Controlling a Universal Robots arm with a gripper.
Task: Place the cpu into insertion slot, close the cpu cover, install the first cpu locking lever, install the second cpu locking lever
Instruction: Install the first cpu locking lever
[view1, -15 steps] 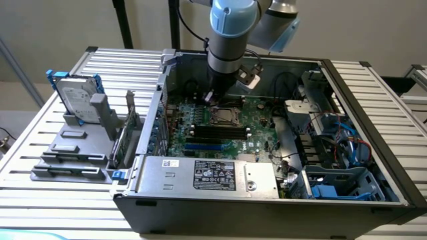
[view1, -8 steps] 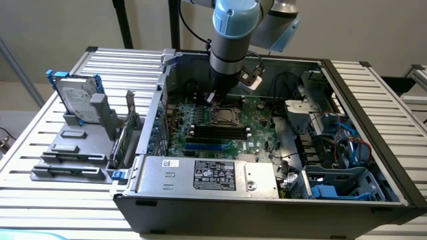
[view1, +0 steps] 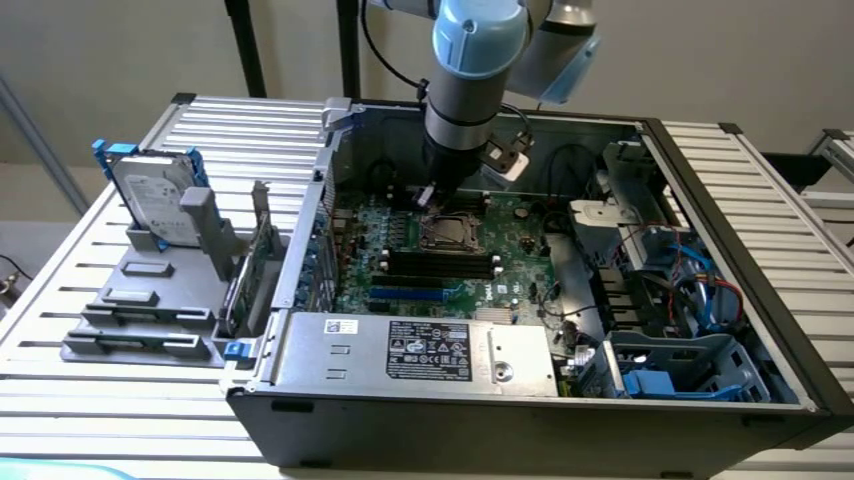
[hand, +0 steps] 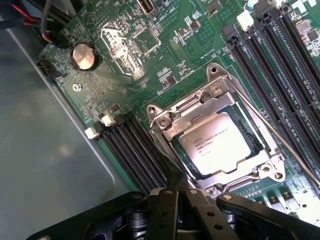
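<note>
Cpu (hand: 215, 145) seated in insertion slot (hand: 251, 136), cpu cover (hand: 200, 100) down. Pincer (hand: 175, 181) clenched at cover's edge, tips half-lost against dark memory slots (hand: 135, 147).

You have the computer case (view1: 534, 430) lying on the table (view1: 787, 200), with the hard drive (view1: 150, 195) standing outside it on the exterior view's left. Inside the case, the cpu (hand: 216, 145) sits in the insertion slot (view1: 449, 232). The cpu cover (hand: 197, 102) lies over the cpu's edges, and memory slots (hand: 135, 145) run just beside it.
</note>
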